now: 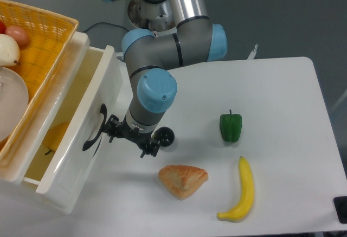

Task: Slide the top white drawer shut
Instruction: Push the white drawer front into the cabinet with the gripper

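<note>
We see the top white drawer (70, 145) partly open at the table's left edge, its black handle (93, 135) facing right and a yellow fruit (54, 138) inside. Our gripper (126, 138) sits just beside the handle, against the front panel; its jaws stand open. On the table (282, 112) lie a green pepper (230, 126), a pastry (182, 180) and a banana (242, 191). A yellow woven basket (40, 42) sits above the drawer.

white drawer (65, 155), yellow woven basket (46, 36), green pepper (230, 127), yellow banana (241, 191)
</note>
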Action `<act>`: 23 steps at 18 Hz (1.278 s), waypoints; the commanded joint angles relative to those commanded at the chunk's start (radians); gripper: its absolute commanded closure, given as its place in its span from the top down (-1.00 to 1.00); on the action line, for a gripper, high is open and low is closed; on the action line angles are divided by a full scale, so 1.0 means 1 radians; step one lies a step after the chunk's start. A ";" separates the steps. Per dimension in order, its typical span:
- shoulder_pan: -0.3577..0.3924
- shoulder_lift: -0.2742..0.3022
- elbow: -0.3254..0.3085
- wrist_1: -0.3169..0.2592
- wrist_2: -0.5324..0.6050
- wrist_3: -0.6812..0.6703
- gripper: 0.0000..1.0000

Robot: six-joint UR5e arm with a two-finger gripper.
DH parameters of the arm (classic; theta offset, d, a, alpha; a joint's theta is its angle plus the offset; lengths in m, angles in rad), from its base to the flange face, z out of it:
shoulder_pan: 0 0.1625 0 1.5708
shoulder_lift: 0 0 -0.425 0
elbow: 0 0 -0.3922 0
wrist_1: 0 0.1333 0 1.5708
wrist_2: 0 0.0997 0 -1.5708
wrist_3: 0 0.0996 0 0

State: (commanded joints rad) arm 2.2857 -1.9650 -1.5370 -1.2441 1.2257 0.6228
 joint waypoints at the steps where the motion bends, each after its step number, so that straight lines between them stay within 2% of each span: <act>1: -0.002 0.000 -0.002 0.000 0.000 0.000 1.00; 23: -0.038 0.021 -0.026 0.000 -0.005 -0.002 1.00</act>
State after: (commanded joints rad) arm 2.2473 -1.9436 -1.5631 -1.2441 1.2210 0.6213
